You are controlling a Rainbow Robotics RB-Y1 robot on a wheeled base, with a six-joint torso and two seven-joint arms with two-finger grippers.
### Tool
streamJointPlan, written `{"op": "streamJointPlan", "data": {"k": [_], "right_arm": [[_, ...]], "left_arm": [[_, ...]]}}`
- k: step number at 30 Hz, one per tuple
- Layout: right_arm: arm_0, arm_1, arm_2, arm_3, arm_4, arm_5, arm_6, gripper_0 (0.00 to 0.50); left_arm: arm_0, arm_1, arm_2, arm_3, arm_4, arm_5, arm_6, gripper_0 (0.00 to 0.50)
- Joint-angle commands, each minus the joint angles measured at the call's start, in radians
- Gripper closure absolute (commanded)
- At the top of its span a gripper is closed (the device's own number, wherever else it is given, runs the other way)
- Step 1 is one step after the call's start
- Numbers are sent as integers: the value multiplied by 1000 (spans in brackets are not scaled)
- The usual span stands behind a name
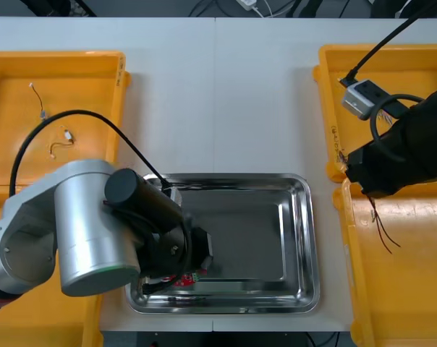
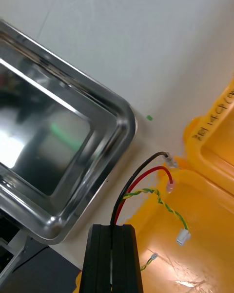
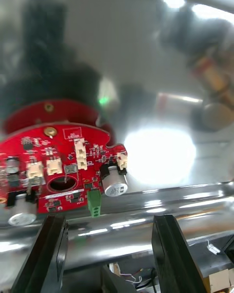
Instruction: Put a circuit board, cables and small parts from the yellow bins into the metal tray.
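Main risk, as we judge it, is the right gripper (image 2: 113, 227). It is pinched shut on a thin bundle of cables (image 2: 138, 178) (black, red, and a twisted yellow-green one). The loose ends trail over the corner of the yellow bin (image 2: 209, 210), so a sideways carry could snag a connector on that rim or pull a strand out of the pinch. The yellow-green one looks the least secure.

Second risk is that the left arm sits over the near-left corner of the metal tray (image 2: 122, 122), so bringing the right arm in could crowd it.

The left gripper (image 3: 108, 219) is released, its fingers spread wide. The circuit board (image 3: 58, 166) lies flat on the tray floor just beyond the fingertips, close to the tray's rim and nearer one finger than the other. The cables hang from the right gripper above the bin's edge, beside the tray and not yet over it.
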Motion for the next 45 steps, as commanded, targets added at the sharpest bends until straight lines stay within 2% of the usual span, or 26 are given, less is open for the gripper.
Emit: {"op": "streamJointPlan", "data": {"k": [1,10,17,25,33,37,45], "right_arm": [[-31,56,94,-78,48,4,-16,500],[-48,128,236,-102,102,4,5,500],[-77,179,417,-131,220,4,23,500],[-78,238,562,-130,326,4,56,500],[-77,248,654,-127,396,-15,246,500],[-75,257,670,-104,402,-13,313,500],[-77,274,729,-44,474,-33,458,500]], "left_arm": [[-62,51,92,-75,66,55,4,0],[-65,125,221,-112,164,121,-49,0],[-65,192,350,-109,263,172,-135,0],[-65,250,463,-69,326,233,-260,0],[-64,287,557,29,348,241,-390,0],[-65,296,603,84,346,247,-444,0],[-65,307,661,195,297,245,-536,0]]}}
